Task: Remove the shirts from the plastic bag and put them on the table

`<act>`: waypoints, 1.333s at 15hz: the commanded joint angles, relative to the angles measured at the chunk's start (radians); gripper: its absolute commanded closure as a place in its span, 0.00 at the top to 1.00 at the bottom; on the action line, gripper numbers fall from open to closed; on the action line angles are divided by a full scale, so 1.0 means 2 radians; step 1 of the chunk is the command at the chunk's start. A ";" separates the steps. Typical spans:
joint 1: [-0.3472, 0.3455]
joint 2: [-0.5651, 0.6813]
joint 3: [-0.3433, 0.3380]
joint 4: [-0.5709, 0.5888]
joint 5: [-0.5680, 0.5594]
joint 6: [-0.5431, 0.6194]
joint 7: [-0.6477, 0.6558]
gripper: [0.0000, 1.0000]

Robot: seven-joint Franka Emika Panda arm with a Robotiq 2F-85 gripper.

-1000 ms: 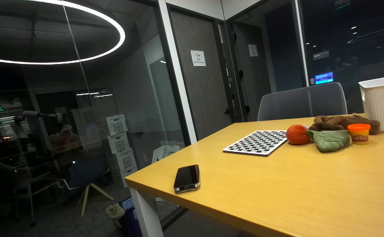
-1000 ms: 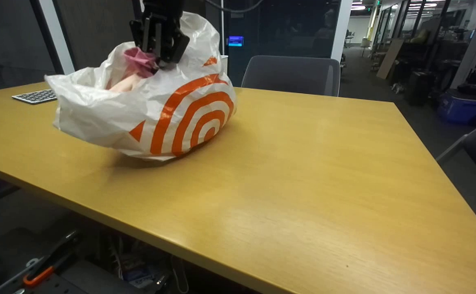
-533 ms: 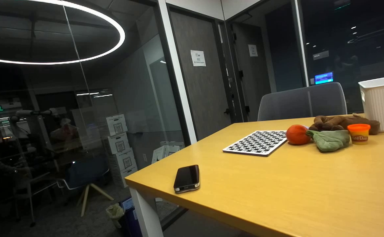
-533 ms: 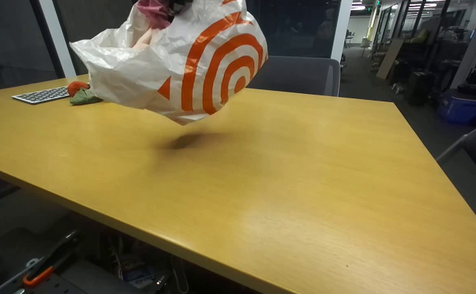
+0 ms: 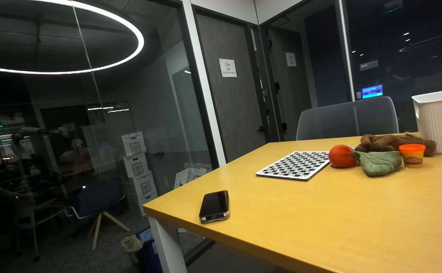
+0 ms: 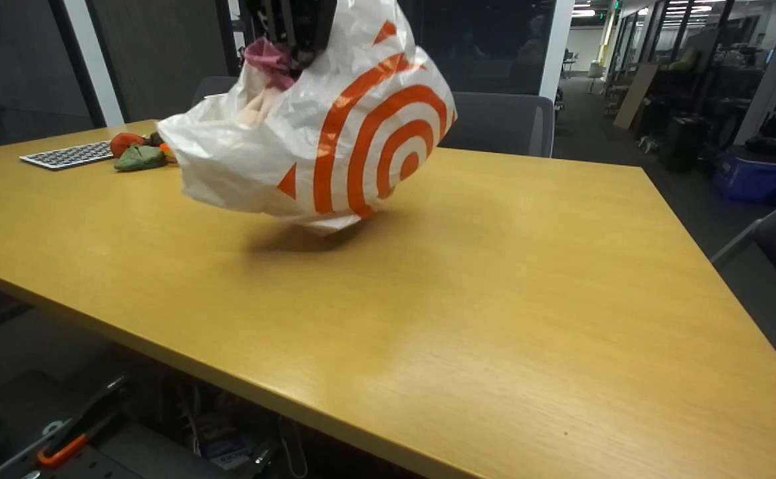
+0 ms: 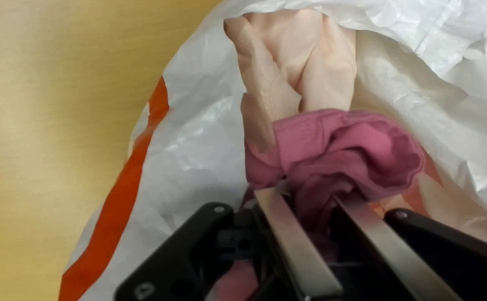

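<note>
The white plastic bag [image 6: 255, 159] with orange rings hangs tilted low over the tan table [image 6: 494, 299] in an exterior view; I cannot tell whether its bottom corner touches. A pink shirt [image 6: 269, 60] and a pale peach shirt [image 6: 258, 110] show in its mouth. In the wrist view my gripper [image 7: 304, 195] is closed around a bunched part of the pink shirt [image 7: 352, 150], with cloth between the fingers. The peach shirt [image 7: 302, 54] lies beyond it, partly covered by the bag [image 7: 193, 138]. The rest of the shirts is hidden in the bag.
A phone [image 5: 215, 206] lies near the table corner. A checkered board [image 5: 297, 165], a red-orange plush [image 5: 342, 156], a green leaf-shaped plush [image 5: 380, 163], a Play-Doh tub [image 5: 413, 156], a brown plush [image 5: 397, 143] and a white bin [image 5: 441, 121] stand farther along. Chairs stand beyond the edges.
The bag first rested on the table, then rose and moved right with my gripper. It has since come lower and slightly farther right. The pink shirt stays in the gripper.
</note>
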 commanded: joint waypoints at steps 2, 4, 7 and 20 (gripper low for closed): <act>0.018 0.065 0.014 0.000 0.037 -0.049 -0.015 0.17; 0.024 0.071 0.021 -0.007 0.045 -0.060 -0.012 0.15; 0.021 0.099 0.018 0.015 0.036 -0.074 -0.019 0.14; -0.002 0.093 -0.026 0.060 0.140 -0.144 -0.199 0.18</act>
